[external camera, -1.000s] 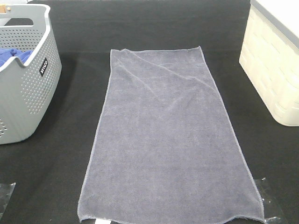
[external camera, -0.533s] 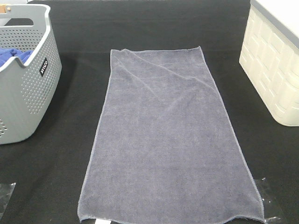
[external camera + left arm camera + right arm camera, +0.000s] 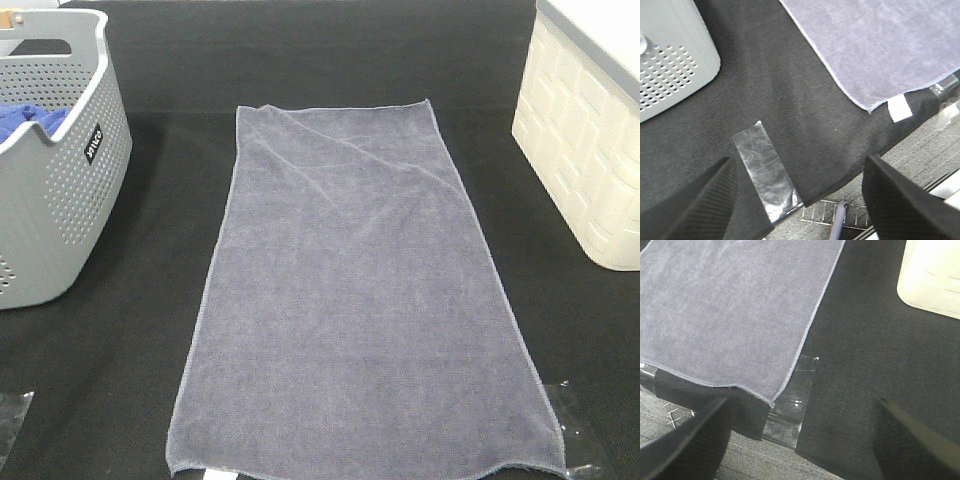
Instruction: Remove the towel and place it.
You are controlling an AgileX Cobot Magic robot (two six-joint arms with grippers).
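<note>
The slate-grey towel [image 3: 360, 300] lies spread flat along the middle of the black table, its near hem at the front edge. In the left wrist view its near-left corner [image 3: 875, 55] shows a white tag. My left gripper [image 3: 800, 200] hangs open over the table's front-left edge, apart from the towel, with nothing between its fingers. In the right wrist view the towel's near-right corner [image 3: 740, 315] lies ahead of my right gripper [image 3: 800, 440], which is open and empty above the front-right edge. Neither gripper shows in the exterior high view.
A grey perforated basket [image 3: 70, 200] holding a bright blue cloth [image 3: 25, 122] stands at the left. A cream bin [image 3: 585, 140] stands at the right. Clear tape strips [image 3: 765, 170] [image 3: 790, 410] mark the table's front corners.
</note>
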